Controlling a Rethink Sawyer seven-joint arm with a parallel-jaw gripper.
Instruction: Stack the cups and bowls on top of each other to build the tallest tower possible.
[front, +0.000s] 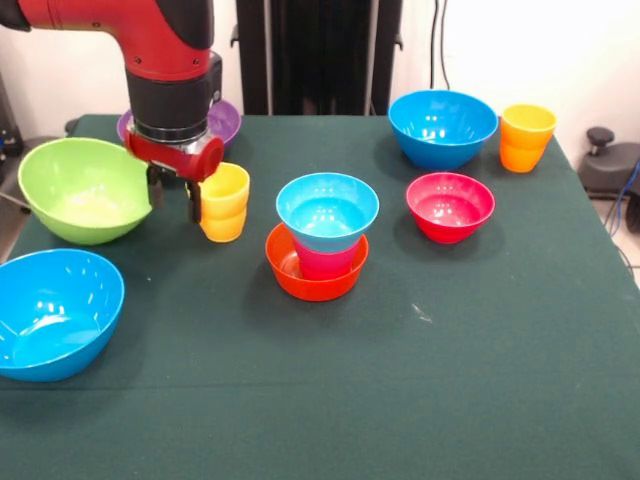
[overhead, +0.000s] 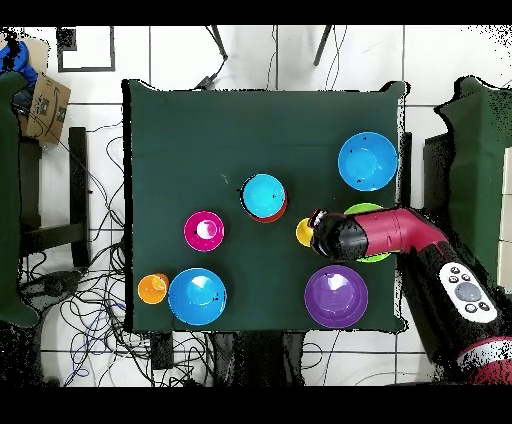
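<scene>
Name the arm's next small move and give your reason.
Probably shift the hand sideways over the yellow cup and lower it to grasp. The hand hangs just beside that cup, empty, and the tower so far holds only an orange bowl, red-pink cup and light blue bowl.

A lab — loose cables (overhead: 75, 300) over tiled floor (overhead: 110, 45); cloth-covered table (overhead: 200, 140).

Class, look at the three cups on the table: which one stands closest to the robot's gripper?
The yellow cup. It stands right beside the gripper, while the red-pink cup sits in the stack and the orange cup stands at the table's far corner.
</scene>
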